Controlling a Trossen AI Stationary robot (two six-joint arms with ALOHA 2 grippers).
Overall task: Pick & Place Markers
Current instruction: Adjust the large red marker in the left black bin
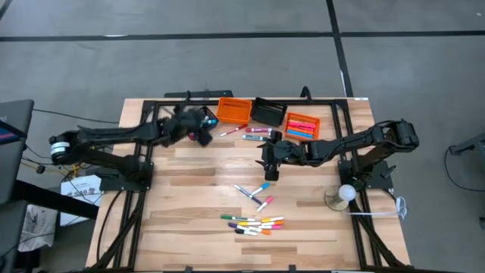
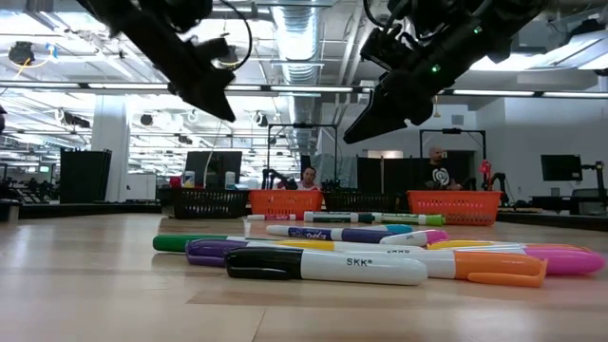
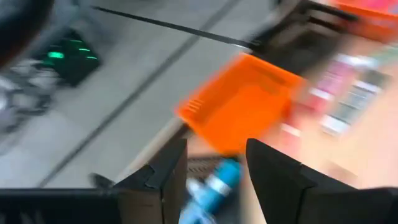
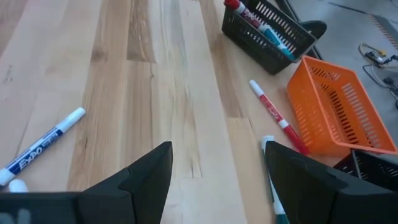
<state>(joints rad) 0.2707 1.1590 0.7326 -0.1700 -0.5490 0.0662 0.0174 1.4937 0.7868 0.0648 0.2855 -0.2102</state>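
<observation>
High view puts my left pincer (image 1: 203,130) at the far edge of the tabletop (image 1: 197,189), just beside the left orange bin (image 1: 234,111), but it is smeared there and I cannot make out its tips. Left wrist view is smeared too: my two dark fingers (image 3: 168,171) stand apart with a blue-capped marker (image 3: 214,186) between them, and whether they touch it I cannot tell; the orange bin (image 3: 242,109) past them shows a slotted plastic wall. My right pincer (image 1: 267,168) hangs over the middle of the tabletop, spread wide and holding nothing, bare pale wood planks with long grain between its fingers (image 4: 149,174). In that wrist view a white marker with a blue cap (image 4: 43,146) lies on the wood, cut off at the edge, a thin red marker (image 4: 277,118) lies just beside an orange lattice bin (image 4: 339,115), and a black lattice bin (image 4: 267,28) holds more markers, only partly seen. From above, the black bin (image 1: 268,112) sits between two orange ones, the right orange bin (image 1: 302,126) filled with markers. Loose markers lie near the bins (image 1: 254,133), three lie crossed mid-table (image 1: 254,193), and a cluster (image 1: 254,224) lies toward the near edge. Low view shows that cluster close up: smooth round barrels, a black-capped white marker (image 2: 328,265) in front, purple, green, orange and pink behind. Far behind, two people are too small to make out.
</observation>
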